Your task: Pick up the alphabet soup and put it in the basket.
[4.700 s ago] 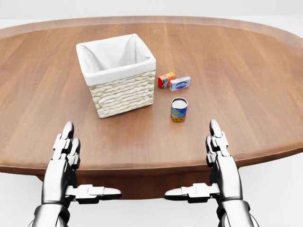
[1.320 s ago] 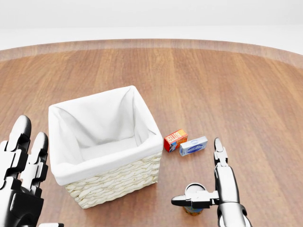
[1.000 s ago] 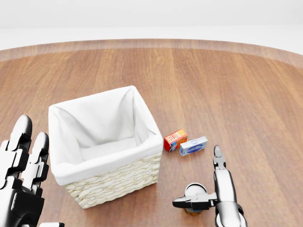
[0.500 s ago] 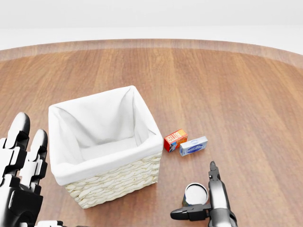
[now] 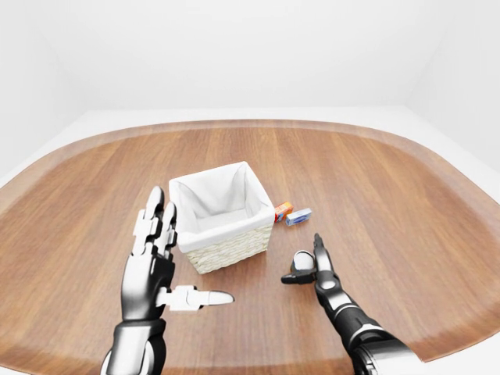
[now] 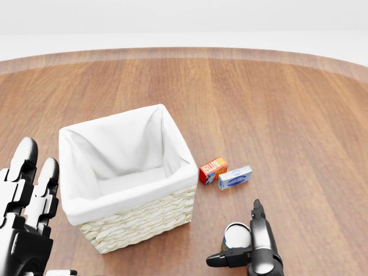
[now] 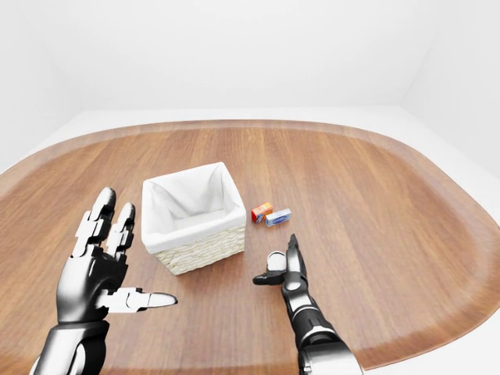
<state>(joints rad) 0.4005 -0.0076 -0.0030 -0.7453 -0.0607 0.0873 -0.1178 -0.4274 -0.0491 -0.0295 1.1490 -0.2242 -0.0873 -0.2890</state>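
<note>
The alphabet soup can [image 6: 236,232] stands upright on the wooden table, right of the white-lined wicker basket [image 6: 127,214]. My right hand [image 6: 234,248] is open beside the can. Its fingers [image 6: 257,224] lie straight along the can's right side and its thumb [image 6: 225,259] crosses below the can. The fingers do not close round it. My left hand [image 7: 137,254] is open and empty, raised left of the basket, thumb pointing right. The basket is empty inside.
A small orange box [image 6: 213,170] and a blue-and-white box [image 6: 234,177] lie side by side just above the can, right of the basket. The oval table's rim [image 5: 437,344] runs close at the left-eye view's bottom right.
</note>
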